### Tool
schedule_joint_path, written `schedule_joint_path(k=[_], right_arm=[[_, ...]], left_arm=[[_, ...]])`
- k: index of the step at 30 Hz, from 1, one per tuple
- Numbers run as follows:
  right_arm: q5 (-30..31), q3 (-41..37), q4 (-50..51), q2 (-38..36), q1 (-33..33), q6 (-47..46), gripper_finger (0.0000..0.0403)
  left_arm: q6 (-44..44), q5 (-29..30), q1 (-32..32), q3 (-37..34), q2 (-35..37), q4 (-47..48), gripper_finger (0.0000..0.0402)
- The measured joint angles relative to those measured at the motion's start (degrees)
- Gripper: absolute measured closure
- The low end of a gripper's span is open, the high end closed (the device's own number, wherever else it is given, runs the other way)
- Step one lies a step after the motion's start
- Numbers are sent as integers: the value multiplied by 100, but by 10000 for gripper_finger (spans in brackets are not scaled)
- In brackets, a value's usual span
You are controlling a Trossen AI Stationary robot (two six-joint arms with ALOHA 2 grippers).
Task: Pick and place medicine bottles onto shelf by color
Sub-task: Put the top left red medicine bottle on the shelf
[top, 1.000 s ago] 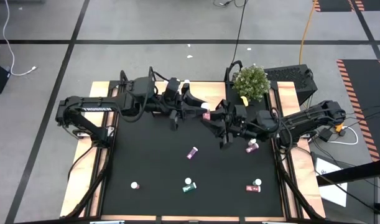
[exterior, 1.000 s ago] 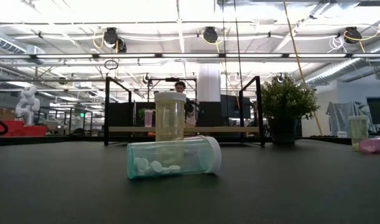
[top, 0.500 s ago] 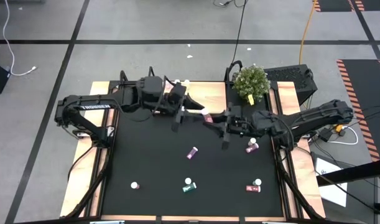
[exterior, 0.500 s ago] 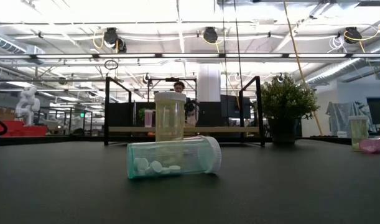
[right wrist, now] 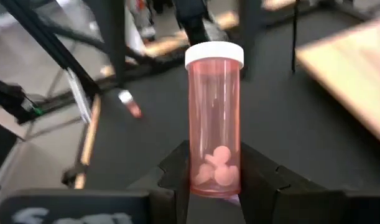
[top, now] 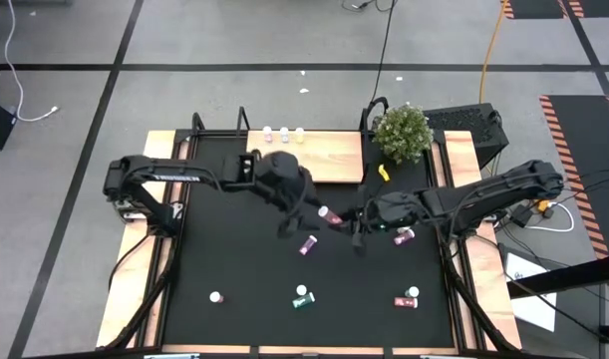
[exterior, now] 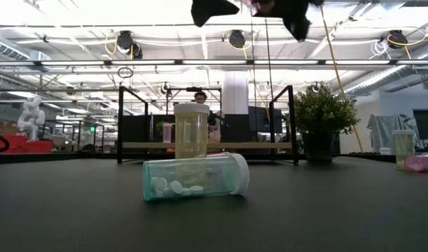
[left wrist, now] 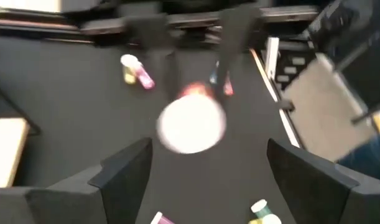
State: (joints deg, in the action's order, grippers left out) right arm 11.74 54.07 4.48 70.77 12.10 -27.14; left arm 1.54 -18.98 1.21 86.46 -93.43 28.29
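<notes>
Held pink bottle (right wrist: 214, 106) in right gripper (right wrist: 214, 168), fingers clenched low on the body, cap clear above, probably so it could be stood upright on the shelf (top: 324, 160). Hung above the mat at centre of high view, just below the shelf. Kept left gripper (left wrist: 211, 165) spread wide, grasping nothing, pointed at that bottle's white cap; looked like a handover between the arms.

Showed three bottles (top: 283, 132) lined along the shelf's top edge, upper centre. Left others loose on black tabletop (top: 234, 259): magenta bottle (top: 308, 244) at centre, more along lower part. Lay green bottle (exterior: 196, 176) on its side mid low view, yellow bottle (exterior: 191, 131) upright behind.

Sat potted plant (top: 402, 132) upper right. Showed open workshop beyond, ceiling lights, a person (exterior: 201, 98) far back.
</notes>
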Motion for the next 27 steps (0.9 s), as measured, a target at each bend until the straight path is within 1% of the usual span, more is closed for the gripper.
schedule_joint_path(k=[4, 7, 11, 16, 23, 27], right_arm=[[9, -197, -98, 131, 99, -249, 306], [190, -361, -533, 135, 193, -268, 306], [194, -497, -1037, 138, 225, -257, 305], [190, -508, -1023, 137, 225, -215, 305], [174, -508, -1026, 138, 225, -188, 305], [174, -508, -1026, 137, 223, -158, 305]], left_arm=[[-133, 102, -106, 0, -93, -24, 92], [-186, 101, -71, 2, -74, -143, 104], [-68, 101, 35, 2, -77, -197, 130], [9, 103, 71, 2, -77, -324, 157], [13, 101, 70, 2, -81, -470, 180], [112, 102, 58, 1, -249, -414, 192]])
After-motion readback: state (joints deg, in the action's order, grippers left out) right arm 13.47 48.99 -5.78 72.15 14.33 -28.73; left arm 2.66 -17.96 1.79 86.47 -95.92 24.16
